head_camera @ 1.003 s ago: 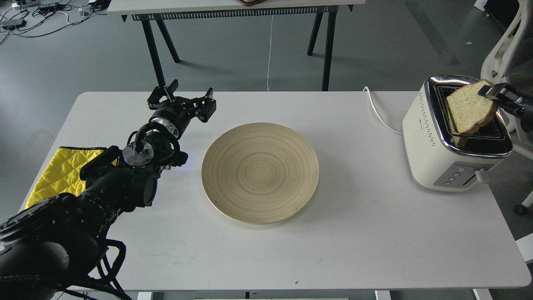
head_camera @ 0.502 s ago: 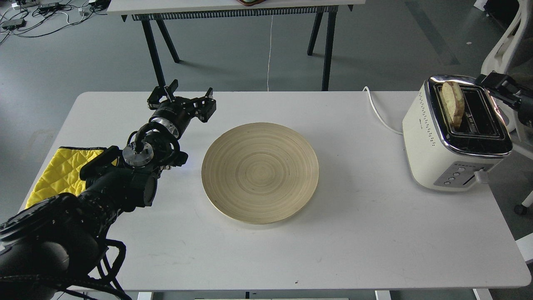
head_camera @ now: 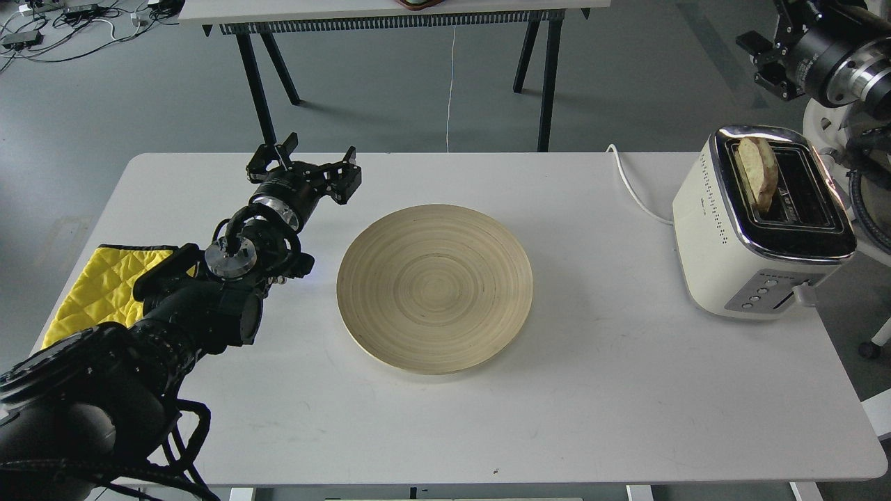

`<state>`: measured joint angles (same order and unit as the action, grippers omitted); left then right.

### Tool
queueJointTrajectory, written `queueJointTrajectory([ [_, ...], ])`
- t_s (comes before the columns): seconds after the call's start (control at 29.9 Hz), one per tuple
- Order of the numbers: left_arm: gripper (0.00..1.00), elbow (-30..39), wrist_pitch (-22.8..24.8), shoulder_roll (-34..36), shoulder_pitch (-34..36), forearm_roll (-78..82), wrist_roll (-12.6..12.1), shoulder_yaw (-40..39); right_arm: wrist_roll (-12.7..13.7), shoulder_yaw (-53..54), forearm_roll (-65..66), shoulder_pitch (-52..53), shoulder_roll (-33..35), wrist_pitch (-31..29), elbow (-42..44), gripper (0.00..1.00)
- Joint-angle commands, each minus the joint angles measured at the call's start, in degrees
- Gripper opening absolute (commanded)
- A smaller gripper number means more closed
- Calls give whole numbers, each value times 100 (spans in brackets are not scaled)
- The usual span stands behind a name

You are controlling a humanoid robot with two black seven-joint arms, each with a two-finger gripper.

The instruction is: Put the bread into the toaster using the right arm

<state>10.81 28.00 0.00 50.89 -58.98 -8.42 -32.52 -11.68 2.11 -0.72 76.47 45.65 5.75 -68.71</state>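
The right arm has lifted away, far right; its jaw state is unclear. The bread stands in the toaster's left slot. Placement looks done; next, retreat clear. The left gripper is spread wide.

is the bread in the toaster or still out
In, but not pushed down. The bread stands on edge in the toaster's left slot, its top above the chrome rim; the other slot looks empty.

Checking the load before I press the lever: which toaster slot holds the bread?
The bread stands in the toaster's slot nearer the plate; the other slot shows only black.
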Motion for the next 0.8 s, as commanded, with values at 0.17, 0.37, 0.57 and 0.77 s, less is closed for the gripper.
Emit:
queueJointTrajectory([
  [0.17,100,0,0,0,0,0,-1,0,-826,1976,-183,-1791,-2005,-459,1016,100],
  [0.37,100,0,0,0,0,0,-1,0,-1231,2101,-174,-2337,-2718,-2234,1904,100],
  [0.57,100,0,0,0,0,0,-1,0,-1632,2048,-148,-2680,-3105,-3375,2703,100],
  [0.77,100,0,0,0,0,0,-1,0,-1632,2048,-148,-2988,-3422,-3375,3434,100],
])
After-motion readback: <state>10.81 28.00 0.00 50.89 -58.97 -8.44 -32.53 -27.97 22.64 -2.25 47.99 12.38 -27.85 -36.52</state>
